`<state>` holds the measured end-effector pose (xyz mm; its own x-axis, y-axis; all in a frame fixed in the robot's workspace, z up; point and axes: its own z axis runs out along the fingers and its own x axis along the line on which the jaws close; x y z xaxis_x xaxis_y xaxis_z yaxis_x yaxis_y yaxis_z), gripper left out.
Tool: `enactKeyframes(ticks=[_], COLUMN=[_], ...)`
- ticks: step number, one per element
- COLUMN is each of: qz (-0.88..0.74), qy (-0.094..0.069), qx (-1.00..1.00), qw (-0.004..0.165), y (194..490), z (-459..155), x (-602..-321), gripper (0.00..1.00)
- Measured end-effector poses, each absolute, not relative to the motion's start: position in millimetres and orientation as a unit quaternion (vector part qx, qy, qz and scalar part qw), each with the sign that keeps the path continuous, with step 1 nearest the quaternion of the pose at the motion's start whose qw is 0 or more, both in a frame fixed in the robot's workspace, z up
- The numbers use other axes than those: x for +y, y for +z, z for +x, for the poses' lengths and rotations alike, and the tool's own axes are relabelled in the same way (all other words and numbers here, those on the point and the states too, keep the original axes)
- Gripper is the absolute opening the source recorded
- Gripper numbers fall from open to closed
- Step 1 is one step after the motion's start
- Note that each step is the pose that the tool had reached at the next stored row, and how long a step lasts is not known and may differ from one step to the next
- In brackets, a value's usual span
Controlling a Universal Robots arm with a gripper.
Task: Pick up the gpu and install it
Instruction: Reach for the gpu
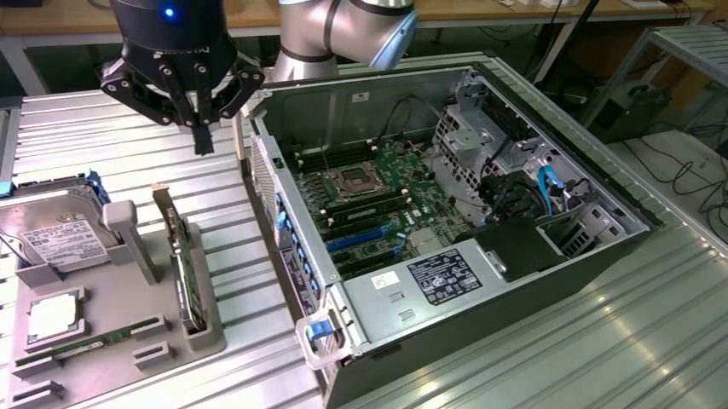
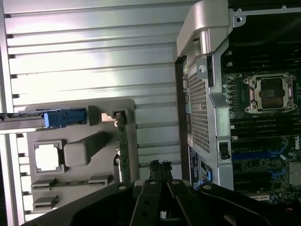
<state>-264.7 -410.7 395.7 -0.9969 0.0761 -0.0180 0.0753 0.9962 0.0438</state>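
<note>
1. Jaws clenched on nothing, hanging over the counter (image 1: 68,128) near the open case (image 1: 489,341).
2. Gpu (image 1: 179,256) stands on edge in the grey holder (image 1: 210,336), apart from the jaws.

The gpu (image 1: 177,256) stands on edge, slotted in the grey holder (image 1: 207,334).

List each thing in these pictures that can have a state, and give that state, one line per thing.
pincer, shut, holding nothing, hanging above the table beside the case
gpu, standing on edge in a slot of the grey holder, not picked up
computer case, lying on its side, side panel off, inside exposed
hard drive, resting in the grey holder
blue motherboard slots, empty
</note>
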Motion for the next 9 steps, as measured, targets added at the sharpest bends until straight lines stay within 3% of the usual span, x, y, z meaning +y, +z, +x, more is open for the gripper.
enactKeyframes(ticks=[9], qz=[0.038], qy=[0.022], qx=[0.999], qw=[0.010], y=[395], z=[-281], x=[-413], gripper=[0.11])
